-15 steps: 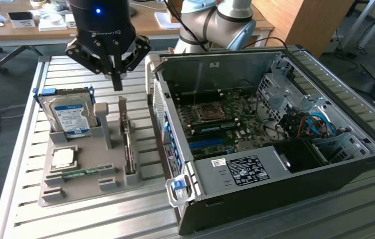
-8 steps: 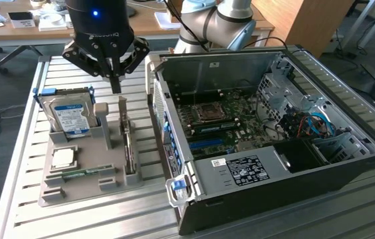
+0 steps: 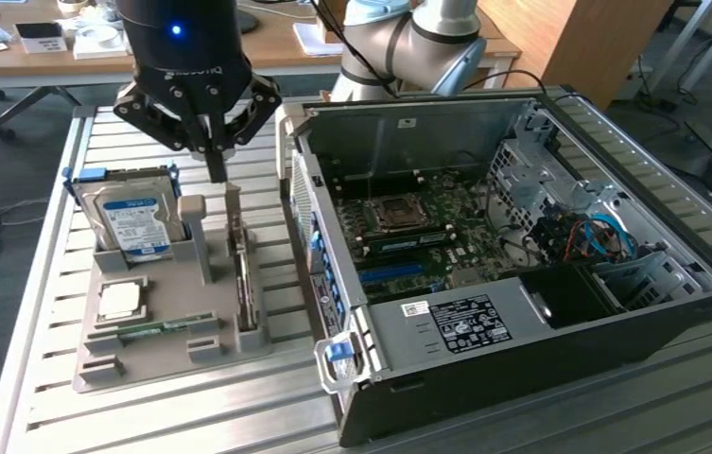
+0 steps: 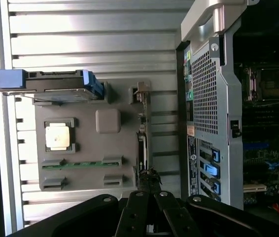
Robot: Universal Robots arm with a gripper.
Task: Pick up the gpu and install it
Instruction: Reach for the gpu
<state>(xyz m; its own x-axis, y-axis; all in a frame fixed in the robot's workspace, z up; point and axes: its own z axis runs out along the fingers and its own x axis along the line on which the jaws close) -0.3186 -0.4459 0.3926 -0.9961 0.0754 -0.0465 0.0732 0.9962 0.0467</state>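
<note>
Black claw [image 3: 216, 173], fingers pressed together and pinching nothing, poised above the grey plastic holder tray [image 3: 162, 362]. Just below and beside the claw, thin flat gpu card with silver metal bracket [image 3: 245, 284], upright on edge in a tray slot. On the claw's other flank, boxy hard drive with blue-white label [image 3: 135, 219] in a blue frame; farther off, square silver processor chip [image 3: 120, 301] and narrow green memory stick [image 3: 154, 328]. Beyond the gpu, open black computer case [image 3: 520, 312] on the slatted metal bench [image 3: 141, 416].
</note>
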